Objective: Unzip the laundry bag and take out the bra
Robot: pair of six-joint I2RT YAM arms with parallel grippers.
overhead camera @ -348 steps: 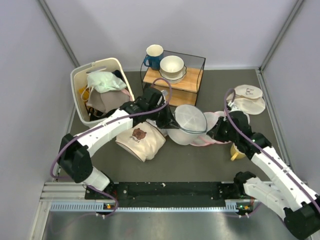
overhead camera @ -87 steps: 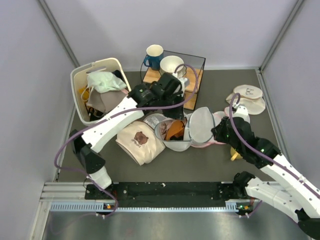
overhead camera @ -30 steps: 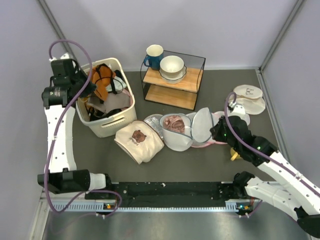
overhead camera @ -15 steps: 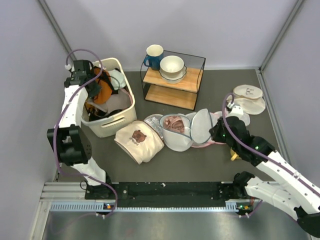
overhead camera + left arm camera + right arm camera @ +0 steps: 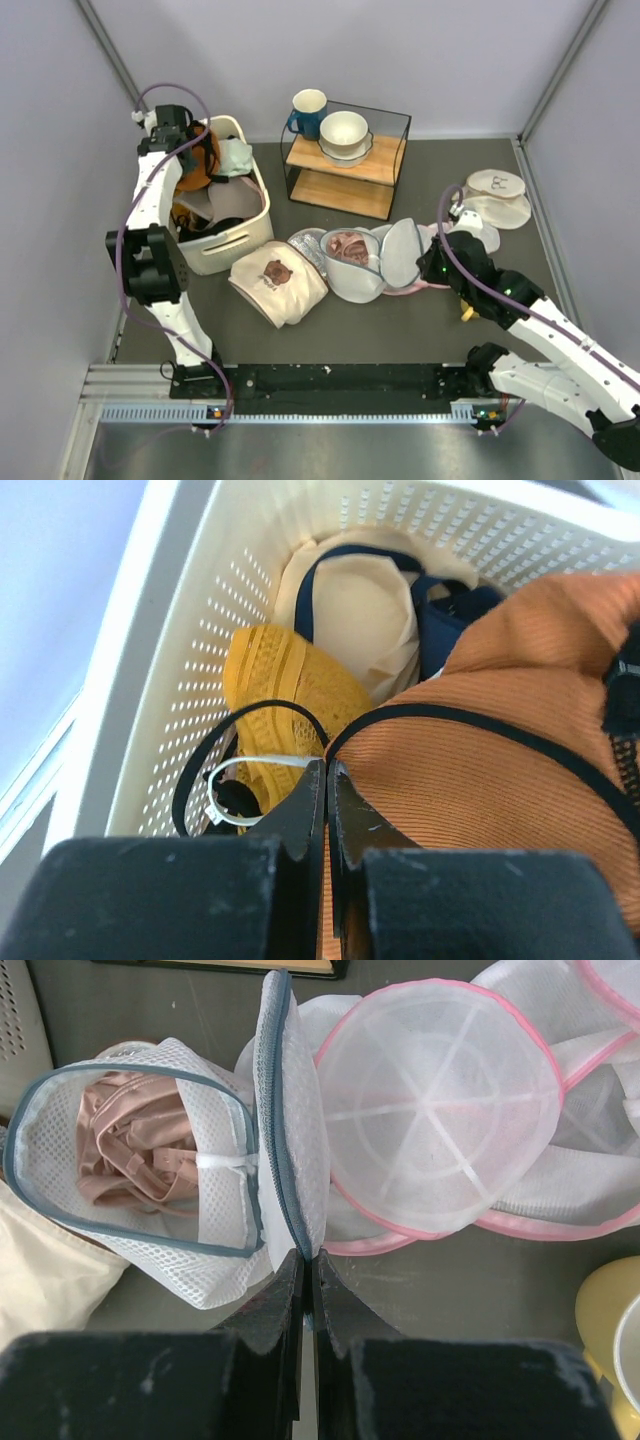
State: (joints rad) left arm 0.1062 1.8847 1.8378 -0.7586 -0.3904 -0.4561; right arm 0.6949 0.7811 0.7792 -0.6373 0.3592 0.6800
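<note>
The laundry bag point(image 5: 355, 275) lies unzipped at the table's middle, its round lid point(image 5: 398, 252) standing up on edge. The dusty-pink bra point(image 5: 348, 246) lies inside the open bag and shows in the right wrist view point(image 5: 130, 1150). My right gripper point(image 5: 428, 266) is shut on the lid's zip edge point(image 5: 290, 1160), with its fingertips meeting point(image 5: 308, 1255) at the rim. My left gripper point(image 5: 178, 138) is over the basket's far-left corner. It is shut point(image 5: 327, 770) on an orange garment point(image 5: 500, 770) that hangs into the basket.
The white laundry basket point(image 5: 255, 205) holds several clothes. A wire shelf point(image 5: 392, 160) at the back carries a blue mug and a bowl. A bear-print cloth point(image 5: 280, 280), pink-trimmed mesh bags point(image 5: 440, 1090), a yellow cup point(image 5: 468, 308) and white pads point(image 5: 497, 195) lie around.
My left arm has carried the orange garment from the laundry bag to over the basket's far corner. My right gripper has kept hold of the lid.
</note>
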